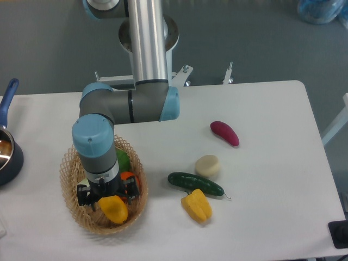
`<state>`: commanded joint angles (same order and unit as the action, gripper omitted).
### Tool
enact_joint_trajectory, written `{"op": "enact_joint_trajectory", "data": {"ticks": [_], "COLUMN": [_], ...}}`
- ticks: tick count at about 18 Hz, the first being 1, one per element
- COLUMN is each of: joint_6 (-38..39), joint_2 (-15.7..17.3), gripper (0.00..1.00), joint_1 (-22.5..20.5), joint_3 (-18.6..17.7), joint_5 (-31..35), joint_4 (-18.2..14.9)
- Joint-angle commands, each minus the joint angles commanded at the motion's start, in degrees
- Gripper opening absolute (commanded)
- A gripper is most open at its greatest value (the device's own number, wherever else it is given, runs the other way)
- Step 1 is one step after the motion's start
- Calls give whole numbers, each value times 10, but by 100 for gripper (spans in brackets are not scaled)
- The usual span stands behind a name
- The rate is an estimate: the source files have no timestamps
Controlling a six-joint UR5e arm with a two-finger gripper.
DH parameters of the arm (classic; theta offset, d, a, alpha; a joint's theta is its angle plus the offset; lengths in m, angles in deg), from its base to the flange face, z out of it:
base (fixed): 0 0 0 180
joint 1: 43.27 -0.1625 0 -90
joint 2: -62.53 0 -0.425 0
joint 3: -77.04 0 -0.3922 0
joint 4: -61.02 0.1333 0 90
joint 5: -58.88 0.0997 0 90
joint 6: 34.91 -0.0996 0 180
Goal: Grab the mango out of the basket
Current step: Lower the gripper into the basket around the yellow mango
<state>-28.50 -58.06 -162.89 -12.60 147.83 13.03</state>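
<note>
The mango (114, 210), smooth and yellow with an orange tint, lies in the front of the tan wicker basket (70, 201) at the table's front left. My gripper (107, 197) points down into the basket, right over the mango's back end. Its black linkages are spread wide to either side, so it looks open. The fingertips are hidden behind the mango and the gripper body. An orange (130, 179) and a green fruit (123, 160) sit in the basket behind the gripper.
A yellow bell pepper (197, 205), a dark green cucumber (196, 184), a pale round item (207, 166) and a magenta oblong vegetable (224, 133) lie on the white table to the right. A dark pot (6, 157) with a blue handle stands at the left edge.
</note>
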Motion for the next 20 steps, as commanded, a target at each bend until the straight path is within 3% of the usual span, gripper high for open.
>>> {"op": "enact_joint_trajectory", "data": {"ticks": [10, 15, 16, 18, 20], "joint_6": [13, 14, 14, 15, 15], "joint_2": [-32, -33, -33, -33, -33], "gripper": [100, 100, 97, 70, 60], "joint_1": [4, 4, 4, 4, 4], "joint_3": [-4, -2, -2, 2, 2], "joint_5": [12, 12, 12, 12, 15], "joint_4": [0, 4, 4, 4, 4]}}
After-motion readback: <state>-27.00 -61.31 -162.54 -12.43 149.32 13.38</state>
